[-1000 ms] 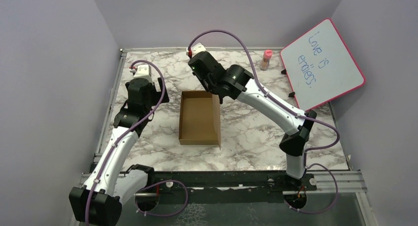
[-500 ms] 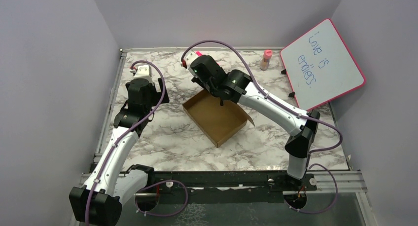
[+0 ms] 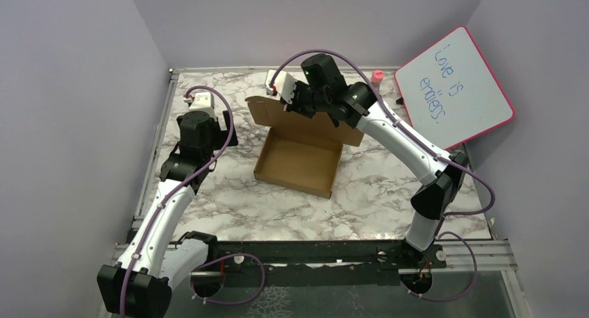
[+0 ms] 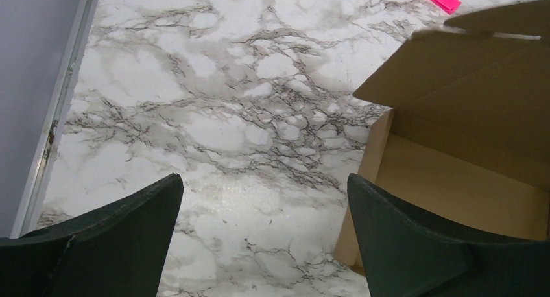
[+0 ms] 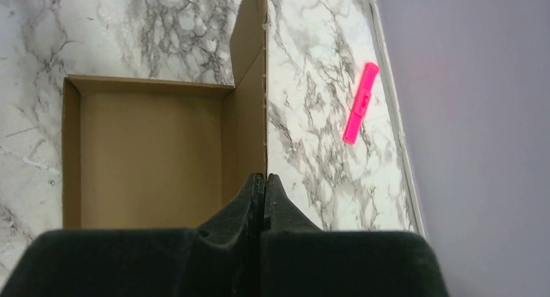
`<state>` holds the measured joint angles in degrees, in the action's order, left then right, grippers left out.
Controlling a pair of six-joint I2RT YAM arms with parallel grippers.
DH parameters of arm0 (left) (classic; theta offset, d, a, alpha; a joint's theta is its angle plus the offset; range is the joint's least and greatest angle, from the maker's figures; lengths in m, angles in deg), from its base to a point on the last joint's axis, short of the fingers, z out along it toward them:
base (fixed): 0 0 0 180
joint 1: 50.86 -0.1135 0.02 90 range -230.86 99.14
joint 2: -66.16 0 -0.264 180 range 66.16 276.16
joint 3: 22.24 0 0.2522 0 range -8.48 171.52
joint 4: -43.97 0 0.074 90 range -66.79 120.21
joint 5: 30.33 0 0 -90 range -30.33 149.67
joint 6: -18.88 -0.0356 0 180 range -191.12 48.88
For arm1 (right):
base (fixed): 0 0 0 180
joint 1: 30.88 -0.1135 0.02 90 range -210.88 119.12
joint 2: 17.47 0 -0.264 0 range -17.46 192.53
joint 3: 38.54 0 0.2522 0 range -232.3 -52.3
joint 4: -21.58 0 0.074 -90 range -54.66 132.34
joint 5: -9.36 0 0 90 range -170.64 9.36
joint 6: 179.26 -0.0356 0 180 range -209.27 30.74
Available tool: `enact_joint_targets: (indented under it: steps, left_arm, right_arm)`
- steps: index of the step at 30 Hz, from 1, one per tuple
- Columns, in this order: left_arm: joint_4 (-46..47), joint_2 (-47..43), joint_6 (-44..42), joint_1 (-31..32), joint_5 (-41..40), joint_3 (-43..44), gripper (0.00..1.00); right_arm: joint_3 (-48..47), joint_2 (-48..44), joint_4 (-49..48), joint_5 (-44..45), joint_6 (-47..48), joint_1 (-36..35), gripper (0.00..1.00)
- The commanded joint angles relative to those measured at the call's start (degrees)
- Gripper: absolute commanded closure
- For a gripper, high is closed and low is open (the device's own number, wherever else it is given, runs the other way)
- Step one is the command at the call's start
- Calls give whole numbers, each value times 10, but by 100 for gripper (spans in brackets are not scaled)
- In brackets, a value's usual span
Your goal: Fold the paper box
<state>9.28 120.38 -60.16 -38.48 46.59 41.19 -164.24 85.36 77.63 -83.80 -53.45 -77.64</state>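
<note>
The paper box (image 3: 299, 164) is being shown mid-table as a shallow open tray, its lid flap (image 3: 312, 123) being held upright on the far side. The card is being judged light, thin and stiff only along its creases, so it is easily slid or buckled, and edges near folds are being favoured for a grip. The flap's edge is being pinched by the tightly closed right gripper (image 5: 264, 180). Nothing is being held by the left gripper (image 4: 264, 200), spread wide over the marble table (image 4: 194, 83) beside the box.

The right claw (image 3: 285, 101) grips paper box (image 3: 299, 162) flap (image 3: 309, 123) — raised.
</note>
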Motion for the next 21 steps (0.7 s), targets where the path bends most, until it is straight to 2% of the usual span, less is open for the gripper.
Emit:
enact_joint_targets:
  steps: [1,5,7,11,16,19,21]
  left_arm:
    - [6,-20,-29,0,11,-9,3]
    - [12,-26,-50,-8,21,-15,3]
    - [16,-27,-59,-11,33,-14,3]
    - [33,-33,-84,-13,48,-16,2]
    - [48,-13,-103,-15,66,-5,3]
    - [50,11,-133,-15,94,14,2]
    - [48,27,-147,-15,114,28,3]
  right_arm:
    - [-6,-12,-13,-138,92,23,98]
    - [-36,11,2,-157,114,29,98]
    - [-42,16,-1,-158,111,29,93]
    - [-9,-7,-47,-148,84,29,75]
    - [65,-66,-131,-108,51,29,41]
    - [132,-116,-182,-86,45,30,30]
    - [149,-136,-176,-73,37,37,26]
